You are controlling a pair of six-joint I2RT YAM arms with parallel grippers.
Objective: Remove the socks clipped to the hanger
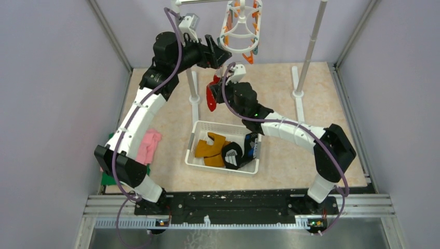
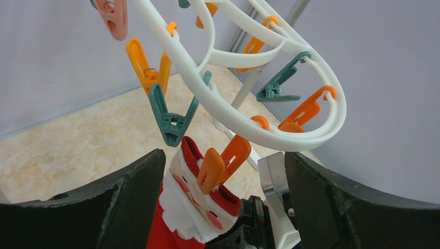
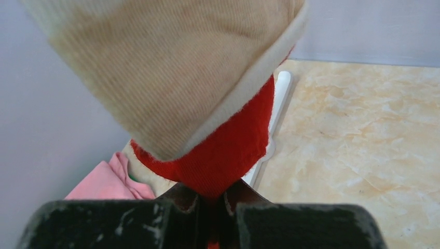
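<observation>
Mostly done: mustard, black socks [image 1: 210, 148] in basket [image 1: 193, 150]. Remaining: red sock [image 3: 228, 145], apparently under orange clip [image 2: 223, 163] on hanger [image 1: 241, 31], clamped in right gripper [image 3: 212, 199]; left gripper [image 1: 222, 56] spread apart.

You're running this in a robotics lab cell, no question: blank grey panel walls [image 1: 46, 104] on aluminium posts [image 1: 112, 39], left arm [image 1: 137, 116] and right arm [image 1: 290, 129] bolted to a black base plate [image 1: 233, 205] at the counter's [image 1: 311, 155] near edge, purple cables [image 1: 181, 41] looping off them. Only the hanger [image 2: 290, 141] and mesh basket [image 1: 223, 127] look homey.
</observation>
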